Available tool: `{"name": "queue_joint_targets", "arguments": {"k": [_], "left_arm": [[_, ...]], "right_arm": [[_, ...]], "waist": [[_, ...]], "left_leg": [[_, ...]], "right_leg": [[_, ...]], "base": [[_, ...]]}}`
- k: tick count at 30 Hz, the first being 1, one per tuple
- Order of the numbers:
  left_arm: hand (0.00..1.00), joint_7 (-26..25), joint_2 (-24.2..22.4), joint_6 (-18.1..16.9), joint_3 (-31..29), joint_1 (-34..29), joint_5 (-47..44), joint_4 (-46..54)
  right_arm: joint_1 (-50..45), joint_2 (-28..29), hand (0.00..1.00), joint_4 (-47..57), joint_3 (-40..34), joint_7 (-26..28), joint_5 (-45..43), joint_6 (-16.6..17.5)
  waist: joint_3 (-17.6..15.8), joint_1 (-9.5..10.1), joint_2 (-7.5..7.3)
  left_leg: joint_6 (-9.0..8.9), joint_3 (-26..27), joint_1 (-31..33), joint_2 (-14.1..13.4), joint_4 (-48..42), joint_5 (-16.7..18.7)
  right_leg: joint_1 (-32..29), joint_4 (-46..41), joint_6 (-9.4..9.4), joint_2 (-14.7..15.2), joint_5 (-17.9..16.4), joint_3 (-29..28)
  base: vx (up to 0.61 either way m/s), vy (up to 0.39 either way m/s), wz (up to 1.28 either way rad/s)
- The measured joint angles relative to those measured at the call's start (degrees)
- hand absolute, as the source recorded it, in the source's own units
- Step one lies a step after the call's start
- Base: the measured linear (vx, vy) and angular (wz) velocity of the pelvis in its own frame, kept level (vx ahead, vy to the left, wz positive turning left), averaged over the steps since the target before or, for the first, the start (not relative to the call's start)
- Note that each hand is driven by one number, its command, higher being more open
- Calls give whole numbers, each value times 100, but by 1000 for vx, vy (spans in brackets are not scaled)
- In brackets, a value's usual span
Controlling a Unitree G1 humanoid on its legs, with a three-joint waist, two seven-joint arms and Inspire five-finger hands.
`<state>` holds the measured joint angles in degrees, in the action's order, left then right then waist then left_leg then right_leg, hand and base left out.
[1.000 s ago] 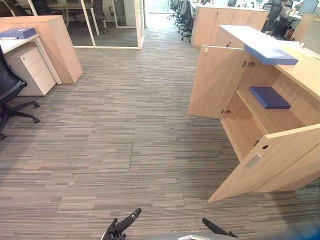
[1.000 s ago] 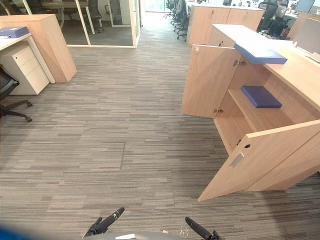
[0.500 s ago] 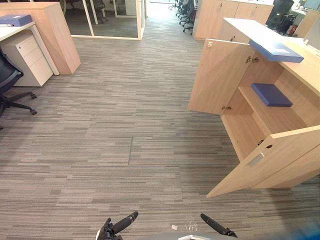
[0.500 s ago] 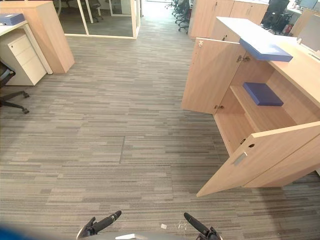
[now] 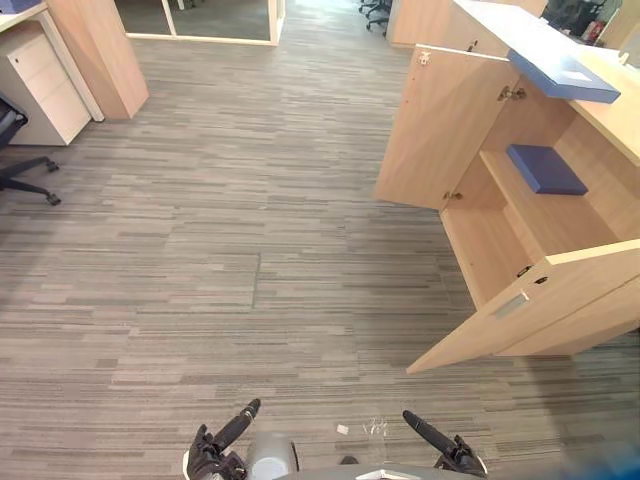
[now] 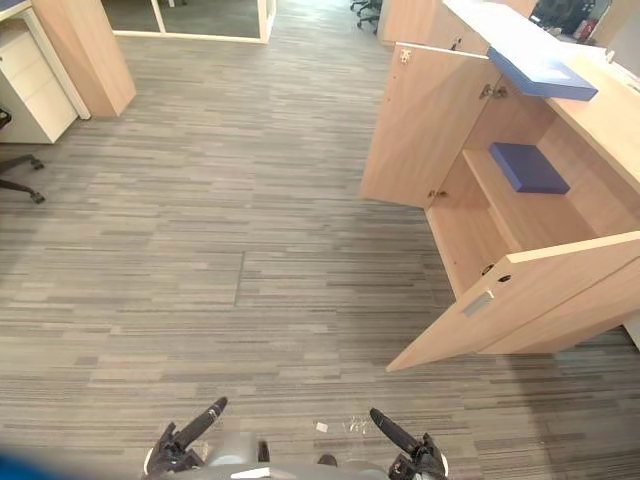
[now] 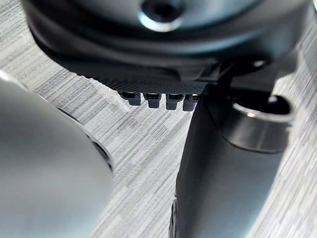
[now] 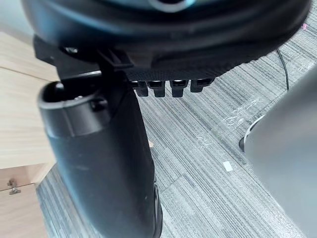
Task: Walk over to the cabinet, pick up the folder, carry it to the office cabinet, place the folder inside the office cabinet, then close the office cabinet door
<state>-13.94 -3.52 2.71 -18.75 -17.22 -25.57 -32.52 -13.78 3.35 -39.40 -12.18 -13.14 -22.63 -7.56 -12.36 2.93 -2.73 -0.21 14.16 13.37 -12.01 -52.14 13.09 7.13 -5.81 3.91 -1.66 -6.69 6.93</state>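
A grey carpet (image 5: 200, 250) striped in fine bands is laid across the whole floor, and a rectangular seam is seen in it near the middle. At the far left a white drawer unit (image 5: 40, 75) is set, with the castored base of an office chair (image 5: 22, 186) nearer, just beside it. A glass partition (image 5: 195, 18) is seen beyond. A small white scrap (image 5: 342, 429) lies on the carpet, beside faint white scuff marks (image 5: 375, 427).

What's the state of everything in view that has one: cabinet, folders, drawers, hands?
office cabinet, both doors swung open.
folder on top, lying flat at the front edge.
folder on shelf, lying flat inside.
drawer unit, drawers shut.
left hand, open, empty.
right hand, open, empty.
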Motion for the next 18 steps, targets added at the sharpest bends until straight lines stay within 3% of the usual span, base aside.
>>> {"name": "queue_joint_targets", "arguments": {"k": [2, 5, 6, 7, 8, 9, 10, 11, 12, 14, 15, 16, 18], "left_arm": [[100, -65, -8, -46, 9, -83, -12, 169], [100, -67, -5, -26, 102, -75, -15, 180], [100, -48, 0, -9, 237, -21, -21, 180], [100, -42, 3, -6, 282, 8, -26, 180], [100, -41, 14, 1, 416, 17, -31, 138], [100, -36, 13, 8, 464, 27, -75, 109], [100, -26, 54, 32, 426, 99, -152, 47], [100, -30, 162, -2, 406, 134, -134, 40], [100, -18, 221, -18, 398, 186, -129, 6], [100, 0, 280, 64, 397, 214, -87, -48], [100, 3, 280, 95, 397, 184, -85, -60], [100, 27, 257, 121, 419, 78, -79, -65], [100, 108, 275, 114, 547, -21, -65, -101]], "right_arm": [[49, -30, 100, -37, 113, -43, 1, -35], [194, -171, 100, -180, 255, -75, 8, -71], [252, -233, 100, -221, 254, -91, 9, -112], [307, -274, 100, -309, 246, -93, 12, -115], [451, -417, 100, -562, 209, -98, 11, -157], [491, -478, 100, -635, 210, -107, 14, -157], [580, -454, 100, -834, 210, -128, 16, -159], [713, -363, 100, -1004, 198, -170, 44, -202], [736, -318, 100, -1009, 209, -155, 129, -222], [767, -242, 100, -996, 161, -114, 241, -240], [769, -224, 100, -995, 75, -118, 240, -255], [733, -205, 100, -950, -100, -115, 240, -244], [566, -234, 100, -733, -205, -54, 241, -218]], "waist": [[-21, -6, -62], [-64, -50, -54], [-114, -59, 1], [-128, -54, 37], [-146, -29, 199], [-162, -21, 281], [-195, 1, 241], [-118, 58, 59], [-40, 31, -54], [16, 4, -158], [23, 7, -172], [73, 0, -149], [251, -36, -110]], "left_leg": [[-161, -24, 275, -51, 288, 61], [-528, -199, 307, 250, 1959, -105], [-688, -423, 320, 457, 3070, -485], [-742, -505, 321, 488, 3558, -712], [-824, -785, 314, 422, 4442, -987], [-848, -818, 359, 349, 4452, -1148], [-728, -731, 398, 471, 4109, -1620], [-700, -644, 542, 683, 3740, -1622], [-524, -596, 579, 833, 3622, -1551], [30, -361, 229, 1143, 3529, -1329], [163, -254, 22, 1221, 3530, -1274], [294, -130, -417, 1372, 3606, -1089], [406, -13, -1030, 1663, 3964, -835]], "right_leg": [[38, -98, -88, 239, -112, -203], [135, -115, -340, 656, -268, -389], [232, -97, -541, 887, -405, -413], [285, -84, -626, 960, -465, -412], [448, -29, -842, 1020, -647, -423], [558, -21, -935, 1037, -743, -428], [726, -18, -1014, 1228, -908, -445], [738, -129, -1010, 1471, -959, -543], [625, -441, -1052, 1566, -894, -624], [523, -1013, -1171, 1956, -518, -756], [521, -1287, -1134, 2031, -389, -844], [358, -2045, -1010, 2209, -63, -923], [-187, -3532, -434, 2620, 825, -729]], "base": [[128, 51, -42], [261, 227, -28], [248, 241, -5], [412, 438, -6], [301, 352, -8], [478, 552, -10], [430, 442, -22], [447, 395, -21], [463, 313, -26], [498, 329, -29], [491, 353, -53], [458, 346, -56], [437, 331, -31]]}}
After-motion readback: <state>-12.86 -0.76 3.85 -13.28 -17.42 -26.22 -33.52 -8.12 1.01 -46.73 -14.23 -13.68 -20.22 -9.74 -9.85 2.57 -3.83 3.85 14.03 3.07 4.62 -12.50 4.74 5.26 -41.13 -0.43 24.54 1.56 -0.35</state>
